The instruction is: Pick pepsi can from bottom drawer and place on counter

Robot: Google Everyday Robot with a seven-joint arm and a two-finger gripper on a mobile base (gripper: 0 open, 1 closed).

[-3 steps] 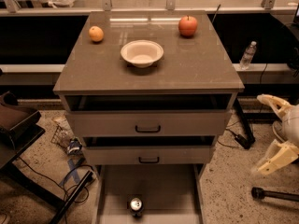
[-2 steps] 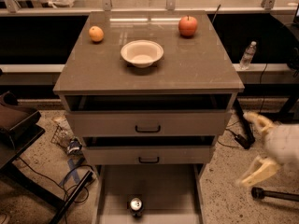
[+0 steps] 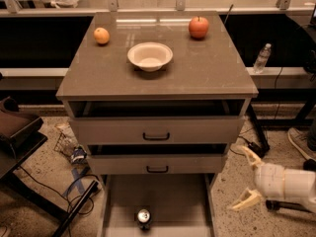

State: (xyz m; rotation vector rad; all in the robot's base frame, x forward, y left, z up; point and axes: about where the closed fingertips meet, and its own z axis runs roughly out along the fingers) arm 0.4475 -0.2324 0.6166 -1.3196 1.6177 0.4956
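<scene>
The pepsi can point(image 3: 143, 217) stands upright in the open bottom drawer point(image 3: 173, 201), near its front middle, its silver top showing. The counter point(image 3: 207, 73) is the grey-brown cabinet top above the drawers. My gripper point(image 3: 243, 178) is at the lower right, beside the cabinet and right of the bottom drawer, with its two pale fingers spread open and empty. It is well apart from the can.
On the counter stand a white bowl point(image 3: 150, 56), an orange point(image 3: 101, 35) and a red apple point(image 3: 198, 27). Two upper drawers with black handles point(image 3: 156, 136) sit slightly open. A clear bottle point(image 3: 262, 58) stands on a ledge at right. Cables and a chair point(image 3: 19, 132) lie at left.
My gripper has moved left and down, from the right edge of view toward the cabinet's lower right side. The can and drawers have not moved.
</scene>
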